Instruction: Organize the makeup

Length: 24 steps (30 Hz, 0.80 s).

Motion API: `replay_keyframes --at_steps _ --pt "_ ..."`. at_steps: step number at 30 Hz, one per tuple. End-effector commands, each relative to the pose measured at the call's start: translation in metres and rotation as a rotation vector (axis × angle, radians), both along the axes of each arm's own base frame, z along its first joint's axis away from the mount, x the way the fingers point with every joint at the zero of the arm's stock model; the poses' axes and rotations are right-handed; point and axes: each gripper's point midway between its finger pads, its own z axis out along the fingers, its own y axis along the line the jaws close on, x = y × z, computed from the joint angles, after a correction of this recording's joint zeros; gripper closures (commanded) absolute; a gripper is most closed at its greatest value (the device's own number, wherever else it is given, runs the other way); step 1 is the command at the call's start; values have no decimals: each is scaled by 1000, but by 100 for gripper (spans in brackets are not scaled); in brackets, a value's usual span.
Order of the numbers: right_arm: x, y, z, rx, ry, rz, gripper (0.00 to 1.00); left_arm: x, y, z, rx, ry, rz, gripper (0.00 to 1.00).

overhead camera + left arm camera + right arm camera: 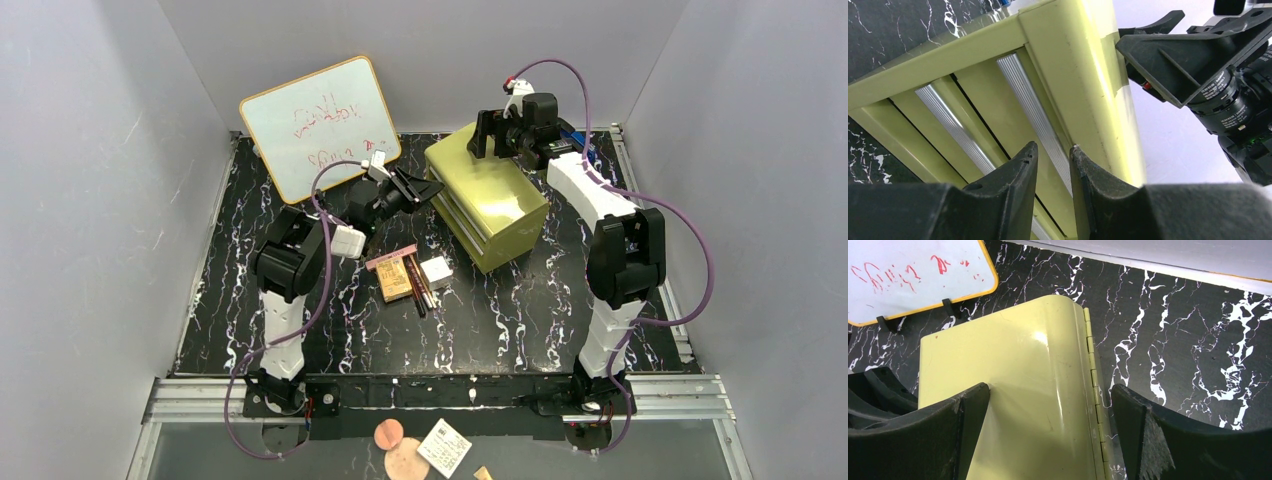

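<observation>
Left hand (1054,147), narrow, faces the olive drawer chest (993,107); right hand (1048,390) gapes wide over it. Tan-orange palette (394,281), white box (436,270), pencils (418,286) cluster together.

Robot lab test cell, not lived-in room. Plain grey panel walls (90,200) box in black marbled table (520,320). Aluminium rail (440,392) at 6 o'clock; left arm (290,270), right arm (620,260) bolted there, purple cables (690,250) looping. Scribbled whiteboard (320,125) at 11 o'clock. Makeup (408,275) laid out centre.

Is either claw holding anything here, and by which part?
No makeup is held. Left claw straddles a silver drawer handle of the chest; a firm pinch cannot be told. Right claw is open over the chest's top.
</observation>
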Motion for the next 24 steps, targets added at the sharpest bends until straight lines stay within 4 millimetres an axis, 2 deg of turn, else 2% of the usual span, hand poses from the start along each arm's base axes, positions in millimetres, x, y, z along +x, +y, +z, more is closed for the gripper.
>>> replay_keyframes --at_steps 1,7,15,19,24 --pt "-3 -6 12 -41 -28 2 1 -3 -8 20 -33 -55 -4 72" --pt "-5 -5 8 -39 -20 6 1 -4 -8 16 -35 -56 1 72" --pt "-4 -7 7 -49 -21 0 1 -6 -29 11 -80 -45 -29 72" --pt "-6 -6 4 -48 -14 5 1 -10 -36 1 -112 -27 -37 72" --pt "-8 -6 -1 -42 -4 10 1 -11 -37 2 -213 -43 -33 66"
